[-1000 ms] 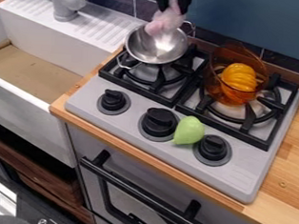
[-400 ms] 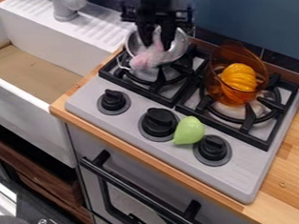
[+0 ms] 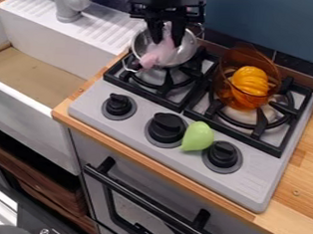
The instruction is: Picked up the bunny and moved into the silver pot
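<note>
Over the silver pot (image 3: 187, 48), bunny (image 3: 158, 53) hangs in gripper (image 3: 166, 42), fingers closed on its upper part, lower end across the near rim; placing step, looks like, so next: center it inside, lower, let go.

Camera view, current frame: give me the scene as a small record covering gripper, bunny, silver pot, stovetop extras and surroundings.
gripper: low over the silver pot, from the top edge
bunny: pink, directly below the gripper, lower end over the pot's near rim
grip on bunny: cannot tell
silver pot: on the image-left burner
amber pot: on the image-right burner, orange-yellow ridged object inside
green object: between the middle and image-right knobs
surroundings: white sink at image left, wooden counter around the stove
</note>
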Controlling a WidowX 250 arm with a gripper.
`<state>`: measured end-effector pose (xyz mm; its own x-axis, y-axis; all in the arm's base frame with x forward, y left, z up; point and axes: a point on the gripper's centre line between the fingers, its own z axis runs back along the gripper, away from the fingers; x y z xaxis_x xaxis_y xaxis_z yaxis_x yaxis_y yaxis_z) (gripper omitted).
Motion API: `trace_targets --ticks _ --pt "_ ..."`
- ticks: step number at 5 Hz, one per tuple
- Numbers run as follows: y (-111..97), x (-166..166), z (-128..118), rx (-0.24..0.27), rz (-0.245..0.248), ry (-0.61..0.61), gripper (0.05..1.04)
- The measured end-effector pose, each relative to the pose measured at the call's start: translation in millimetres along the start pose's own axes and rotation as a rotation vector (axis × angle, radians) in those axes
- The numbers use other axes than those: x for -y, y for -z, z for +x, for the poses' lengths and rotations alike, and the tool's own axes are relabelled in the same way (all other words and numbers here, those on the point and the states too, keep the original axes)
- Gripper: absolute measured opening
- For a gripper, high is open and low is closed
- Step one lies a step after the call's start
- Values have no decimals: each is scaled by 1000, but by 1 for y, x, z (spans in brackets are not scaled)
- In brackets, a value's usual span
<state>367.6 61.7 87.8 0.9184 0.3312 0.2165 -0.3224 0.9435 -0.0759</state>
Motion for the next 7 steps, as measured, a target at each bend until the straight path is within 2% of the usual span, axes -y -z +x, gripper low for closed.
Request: trace_targets --ticks 1,2,3,4,6,7 --pt "-4 -5 11 5 -4 -28 372" --pt "-5 -10 18 -4 1 -56 431" --pt "-5 -14 18 -4 31 -48 725" --pt "-5 -15 18 -1 31 -37 968" --pt "-7 -11 17 -16 20 -31 995" --pt "-15 -2 13 -60 -30 -24 995"
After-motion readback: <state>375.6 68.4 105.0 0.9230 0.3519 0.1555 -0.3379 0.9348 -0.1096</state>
